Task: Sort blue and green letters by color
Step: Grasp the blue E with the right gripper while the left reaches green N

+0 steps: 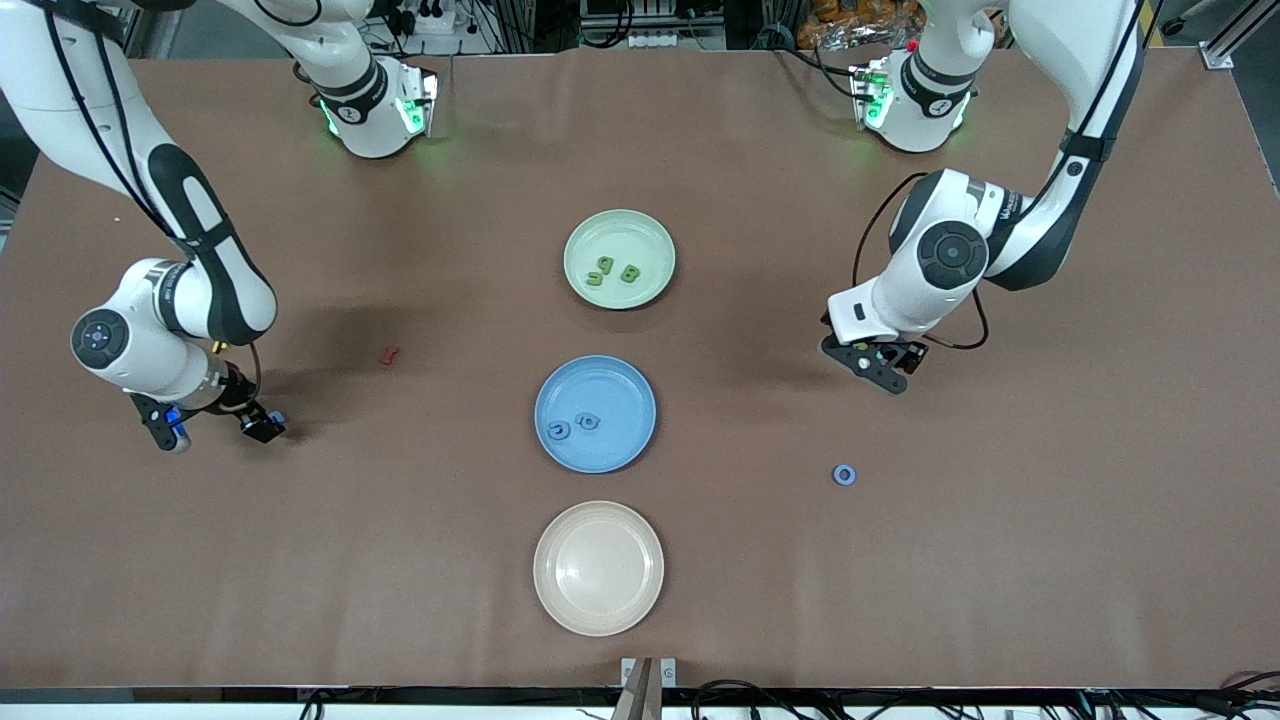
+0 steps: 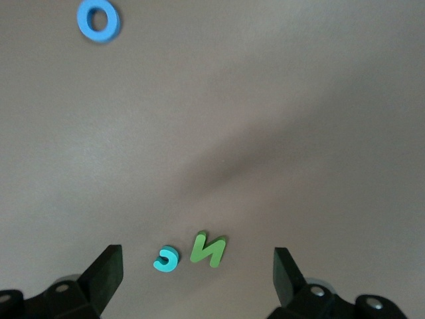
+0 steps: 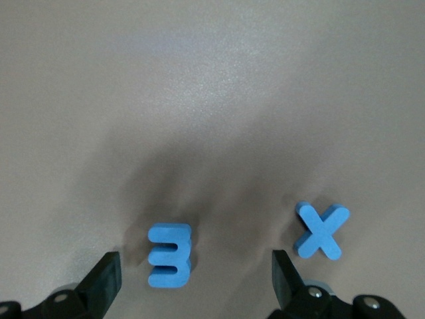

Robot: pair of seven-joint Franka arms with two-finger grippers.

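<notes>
- Nearest the front camera sat a cream plate (image 1: 598, 568), nothing on it; probably not needed for either colour.
- Toward the left arm's end of the table and a little farther from the camera, a blue ring letter (image 1: 844, 475) lay loose on the brown table (image 1: 1000, 560), unsorted.
- Next in the middle row, the blue plate (image 1: 595, 413) held two blue letters (image 1: 574, 427), so blue sorting looked partly done.
- Right gripper (image 1: 215, 428) hung low over the table at the right arm's end, jaws spread wide and holding nothing. Its wrist view showed a blue E-shaped letter (image 3: 170, 256) between the fingers (image 3: 99, 282) and a blue X (image 3: 322, 230) just beside one finger. Judged: lined up to close on the E-shaped piece.
- Left gripper (image 1: 880, 365) hovered at its own end, jaws also wide and empty. Its wrist view showed a teal letter (image 2: 166, 258) and a green N (image 2: 208, 249) side by side between the fingers (image 2: 103, 272); closing on one alone may need care.
- A small dark red piece (image 1: 390, 354) lay apart, outside the sort.
- Farthest, the green plate (image 1: 619, 259) held three green letters (image 1: 614, 270).
</notes>
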